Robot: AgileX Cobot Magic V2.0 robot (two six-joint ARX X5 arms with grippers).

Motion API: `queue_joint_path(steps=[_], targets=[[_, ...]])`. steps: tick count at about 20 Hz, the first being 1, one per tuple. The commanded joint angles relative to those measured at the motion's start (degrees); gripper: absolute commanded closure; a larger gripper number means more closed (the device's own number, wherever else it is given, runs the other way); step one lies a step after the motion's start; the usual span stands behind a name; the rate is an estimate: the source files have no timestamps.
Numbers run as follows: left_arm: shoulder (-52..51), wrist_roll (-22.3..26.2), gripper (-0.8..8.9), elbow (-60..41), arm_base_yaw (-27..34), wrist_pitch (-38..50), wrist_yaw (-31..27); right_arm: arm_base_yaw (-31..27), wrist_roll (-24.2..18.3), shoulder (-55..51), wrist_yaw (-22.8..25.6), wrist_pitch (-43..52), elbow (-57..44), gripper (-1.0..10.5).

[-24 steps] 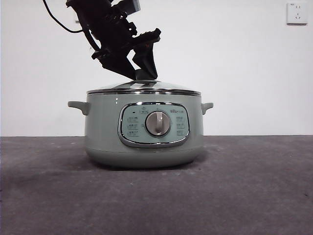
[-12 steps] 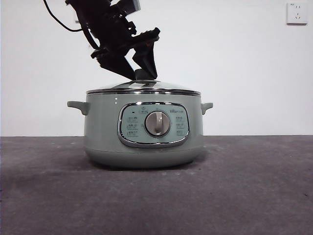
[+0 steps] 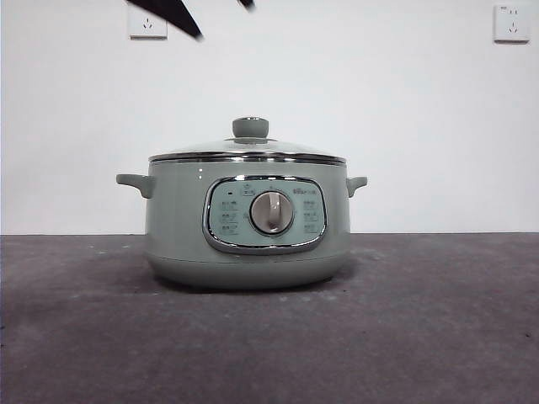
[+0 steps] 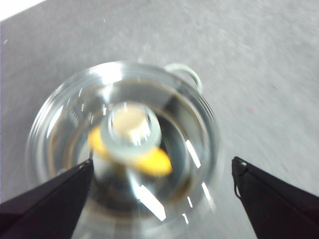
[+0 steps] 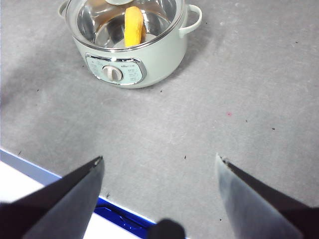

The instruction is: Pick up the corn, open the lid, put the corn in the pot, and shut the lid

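Observation:
The sage-green pot [image 3: 248, 220] stands on the grey table with the glass lid [image 3: 248, 151] seated on it, its green knob [image 3: 250, 127] free. The corn [image 5: 133, 25] lies inside the pot, seen through the lid; it also shows in the left wrist view [image 4: 149, 159]. My left gripper [image 4: 162, 172] is open and empty, lifted above the lid [image 4: 124, 149]; in the front view only its black tips [image 3: 173, 13] show at the top edge. My right gripper [image 5: 159, 167] is open and empty, well back from the pot [image 5: 130, 55] near the table's front edge.
Two wall sockets [image 3: 147, 23] hang on the white wall behind. A blue-and-white table edge [image 5: 65, 196] shows beneath my right gripper. Grey table surface [image 3: 438, 320] spreads all around the pot.
My left gripper has let go of the lid's knob and risen almost out of the front view. The lid stays on the pot.

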Motion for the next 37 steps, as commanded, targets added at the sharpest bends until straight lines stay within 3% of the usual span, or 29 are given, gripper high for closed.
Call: queue_joint_path(steps=[1,6,10,16,22,24,25,27,37], targets=[[-5.4,0.7,3.46,0.3,0.0,-5.2,0.4,0.1,-1.3,-0.1,0.0,-1.5,-0.5,5.7],[-17.1,0.8,3.46,0.0,-0.2,-17.4,1.2,0.1,-1.9,-0.1,0.0,-1.5,-0.5,5.7],[-25.6,-1.9,3.47,-0.2,-1.2,-17.4,6.5,0.1,-2.3,-0.1,-0.7,-1.5,-0.5,5.7],[-32.0,-3.4,3.47,-0.2,-1.3,-17.4,6.6,0.1,-2.4,0.0,-1.3,-1.5,-0.5,5.7],[-32.0,-3.4,3.51,-0.2,-1.3,-17.4,6.7,0.1,-2.3,0.0,-1.3,-1.5,-0.5,5.7],[-31.6,-3.4,5.18,-0.2,-1.3,-17.4,6.7,0.1,-2.3,0.0,-1.3,-1.5,-0.5,5.8],[-31.5,-3.4,6.45,-0.2,-1.2,-17.4,6.6,0.1,-2.3,0.0,-1.3,-1.5,-0.5,6.6],[-31.1,-3.4,8.24,-0.2,-1.3,-17.4,6.6,0.1,-2.5,0.0,-1.3,-1.5,-0.5,9.4],[-31.0,-3.2,8.16,-0.2,-1.2,-17.4,6.4,0.1,-3.1,0.0,-1.9,-1.5,-0.5,9.5]])
